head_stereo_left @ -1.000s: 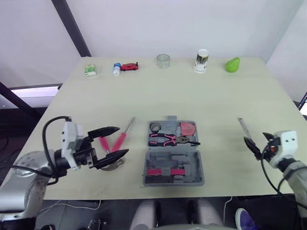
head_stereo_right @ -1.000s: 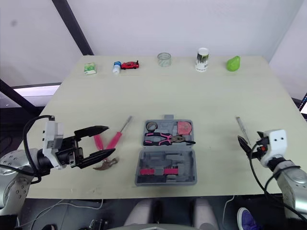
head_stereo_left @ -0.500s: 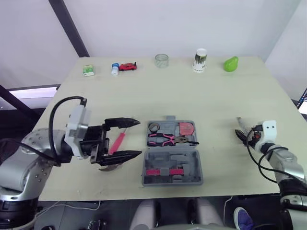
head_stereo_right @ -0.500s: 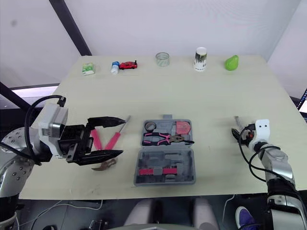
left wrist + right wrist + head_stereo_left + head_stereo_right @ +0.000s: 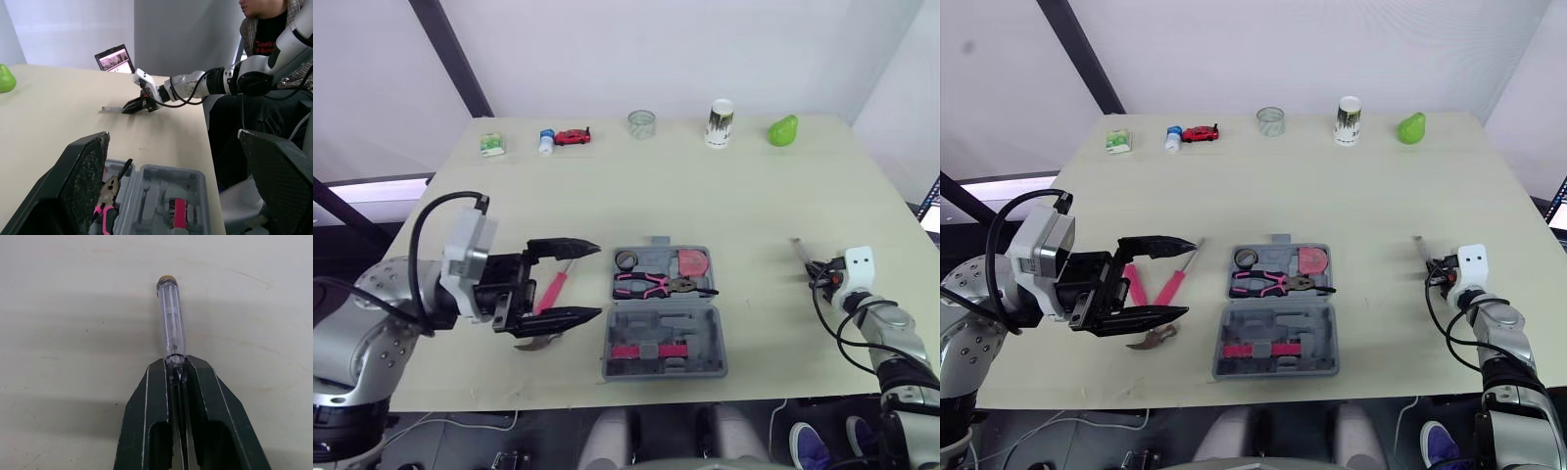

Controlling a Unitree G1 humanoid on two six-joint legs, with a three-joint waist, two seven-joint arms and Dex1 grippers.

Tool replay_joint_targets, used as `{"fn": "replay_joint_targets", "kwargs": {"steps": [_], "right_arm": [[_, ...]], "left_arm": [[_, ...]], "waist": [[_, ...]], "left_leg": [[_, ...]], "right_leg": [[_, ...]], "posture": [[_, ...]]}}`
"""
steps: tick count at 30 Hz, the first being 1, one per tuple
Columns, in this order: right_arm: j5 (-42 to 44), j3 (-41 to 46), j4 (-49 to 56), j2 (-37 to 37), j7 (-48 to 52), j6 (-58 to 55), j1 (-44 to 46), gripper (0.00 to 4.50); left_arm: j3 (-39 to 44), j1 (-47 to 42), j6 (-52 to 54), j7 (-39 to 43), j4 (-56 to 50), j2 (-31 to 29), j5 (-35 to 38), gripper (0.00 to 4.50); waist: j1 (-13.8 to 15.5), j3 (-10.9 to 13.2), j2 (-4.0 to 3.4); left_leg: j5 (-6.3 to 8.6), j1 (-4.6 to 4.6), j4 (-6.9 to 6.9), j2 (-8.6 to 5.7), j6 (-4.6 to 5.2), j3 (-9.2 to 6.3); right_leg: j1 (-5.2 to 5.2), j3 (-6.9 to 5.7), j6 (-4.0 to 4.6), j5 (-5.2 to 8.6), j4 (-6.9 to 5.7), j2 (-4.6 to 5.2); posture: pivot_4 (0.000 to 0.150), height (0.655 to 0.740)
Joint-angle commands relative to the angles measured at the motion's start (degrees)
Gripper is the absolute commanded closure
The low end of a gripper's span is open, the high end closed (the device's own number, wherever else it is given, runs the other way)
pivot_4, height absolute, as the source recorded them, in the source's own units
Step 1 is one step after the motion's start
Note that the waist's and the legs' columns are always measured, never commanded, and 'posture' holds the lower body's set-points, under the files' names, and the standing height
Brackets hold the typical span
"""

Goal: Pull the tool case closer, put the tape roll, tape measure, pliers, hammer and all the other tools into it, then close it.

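The grey tool case lies open mid-table, holding the tape roll, pink tape measure and pink-handled pliers. Just left of it my left gripper hovers wide open and empty, above a pink-handled screwdriver and a pink-handled hammer with a brown head. Near the table's right edge my right gripper is shut on a clear-handled screwdriver that lies on the tabletop. The left wrist view shows that grip from across the case.
Along the back edge stand a small green box, a red toy car, a clear glass, a white cup and a green pear. A person sits beyond the table's right side, near a laptop.
My right gripper has reached forward to the clear screwdriver and shut on it. My left arm moved right toward the case a second ago and has since held still, open.
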State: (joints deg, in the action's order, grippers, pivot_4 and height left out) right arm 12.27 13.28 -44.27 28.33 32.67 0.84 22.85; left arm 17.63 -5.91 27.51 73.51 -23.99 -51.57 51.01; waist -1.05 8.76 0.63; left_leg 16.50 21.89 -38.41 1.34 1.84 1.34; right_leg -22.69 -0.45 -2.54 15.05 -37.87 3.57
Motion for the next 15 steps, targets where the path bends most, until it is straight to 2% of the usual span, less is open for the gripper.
{"fn": "replay_joint_targets", "kwargs": {"steps": [1,5,8,15], "right_arm": [[0.0,0.6,0.9,0.6,0.0,0.9,-0.3,4.47],[-0.1,0.7,3.8,1.5,0.3,1.0,-1.5,4.47],[0.8,0.9,9.8,2.3,1.5,-0.7,-3.6,4.47],[5.3,-1.6,37.9,5.3,8.2,-11.9,-14.1,4.47]], "left_arm": [[0.9,-0.9,-1.2,0.7,0.2,-0.1,-0.4,0.0],[0.5,-1.5,-1.6,1.0,1.0,-0.1,-0.9,0.0],[0.5,-1.7,-1.9,1.4,1.5,0.0,-1.3,0.0],[1.1,-1.0,-3.5,2.1,3.0,0.3,-2.6,0.0]], "waist": [[0.0,0.0,0.0],[0.1,0.0,-0.01],[0.2,0.0,-0.06],[0.2,0.1,-0.15]], "left_leg": [[0.0,0.0,0.0,0.0,0.0,0.01],[0.0,0.0,0.0,0.0,0.0,-0.01],[0.0,0.03,0.01,0.0,0.0,-0.01],[0.01,0.02,0.0,0.03,0.01,-0.04]], "right_leg": [[0.0,0.01,0.0,0.0,0.0,0.0],[0.0,0.0,0.0,0.0,0.0,0.0],[-0.01,-0.01,0.0,0.0,0.01,0.01],[-0.01,-0.03,-0.01,0.0,-0.01,0.01]], "posture": [[0.15,0.74],[0.15,0.74],[0.15,0.74],[0.15,0.74]]}}
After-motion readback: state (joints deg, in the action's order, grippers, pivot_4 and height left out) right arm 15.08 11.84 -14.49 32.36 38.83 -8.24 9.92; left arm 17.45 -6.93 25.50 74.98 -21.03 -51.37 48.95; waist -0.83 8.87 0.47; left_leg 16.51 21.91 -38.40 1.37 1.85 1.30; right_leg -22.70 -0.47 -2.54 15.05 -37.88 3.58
